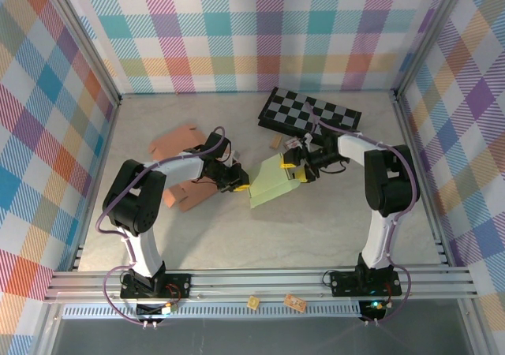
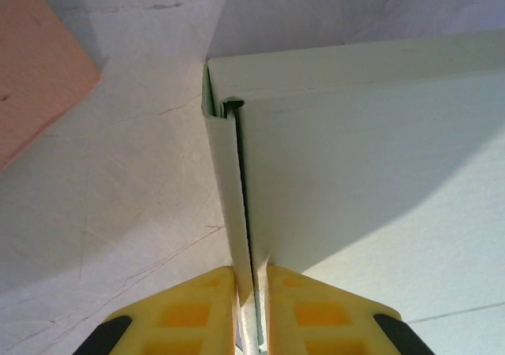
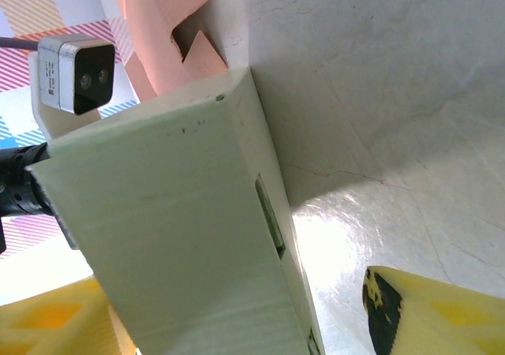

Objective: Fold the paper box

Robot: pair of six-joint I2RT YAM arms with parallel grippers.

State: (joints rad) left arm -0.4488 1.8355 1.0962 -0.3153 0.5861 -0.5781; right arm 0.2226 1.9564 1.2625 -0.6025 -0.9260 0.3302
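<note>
Paper box [image 1: 272, 183] mid-table, between both arms | left gripper [image 2: 251, 282] pinched on its edge flap | right gripper [image 1: 300, 168] spread wide astride the other end | we fear the flap slipping or creasing if the arms pull apart.

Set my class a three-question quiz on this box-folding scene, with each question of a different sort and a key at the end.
1. True or false: the left gripper is pinched shut on an edge flap of the pale green paper box.
2. Multiple choice: which flat thing lies beyond the box in the top view? A. a black-and-white chequered board; B. a red plastic bowl; C. a blue folded towel.
3. Fill the gap: in the top view, the salmon-pink cardboard pieces lie on the ___ side of the box.

Key: 1 true; 2 A; 3 left.
</note>
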